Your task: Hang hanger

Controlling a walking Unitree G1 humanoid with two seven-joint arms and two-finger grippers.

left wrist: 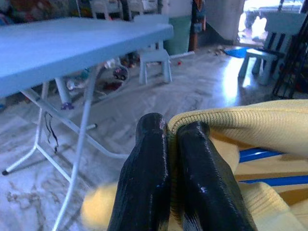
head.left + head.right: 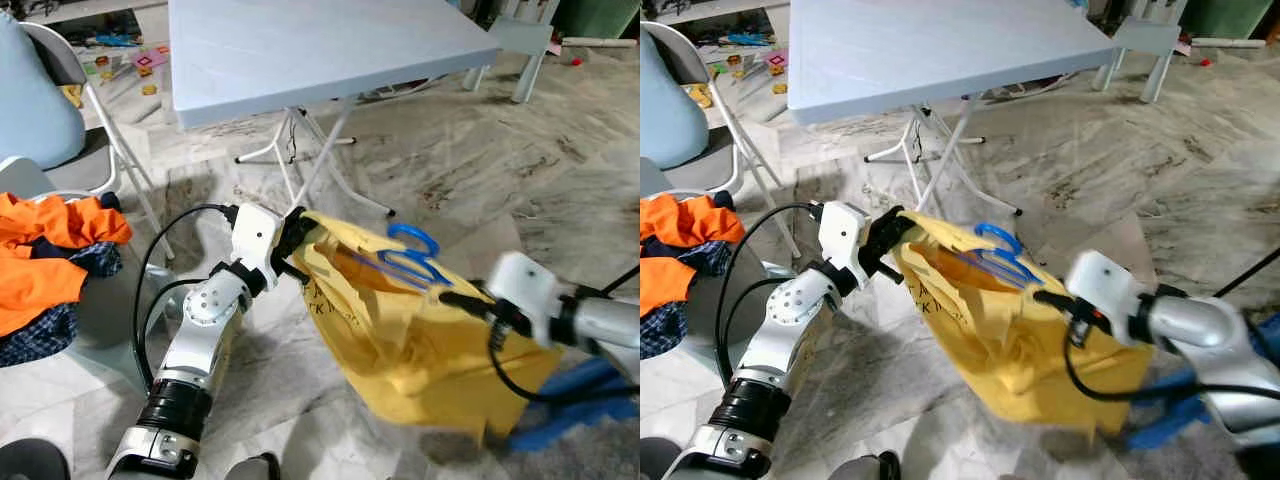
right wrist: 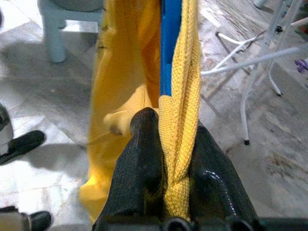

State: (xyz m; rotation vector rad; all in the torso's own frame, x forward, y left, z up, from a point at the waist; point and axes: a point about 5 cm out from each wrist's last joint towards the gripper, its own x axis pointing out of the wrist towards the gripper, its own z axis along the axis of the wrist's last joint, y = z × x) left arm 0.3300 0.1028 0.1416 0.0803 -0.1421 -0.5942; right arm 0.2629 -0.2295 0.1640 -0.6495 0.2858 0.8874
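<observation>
Grippers hold a yellow shirt (image 2: 420, 350) stretched between them. The left gripper (image 1: 168, 159) is pinched tight on the ribbed collar edge, at about 9 o'clock of the garment; the right gripper (image 3: 175, 159) is clamped on a bunched fold at about 3 o'clock, with the blue hanger (image 2: 412, 255) running just beside that fold. The hanger sits inside the neck opening, its hook poking out near 12 o'clock.

The step in hand looks like seating the shirt on the hanger; hanging is not yet done, and no rail is in view. Next calls for freeing the hook and finding a rail.

A folding table (image 2: 330, 50) stands close at 12 o'clock, a chair with clothes (image 2: 50, 250) at 9 o'clock. Open floor lies toward 2 o'clock.
</observation>
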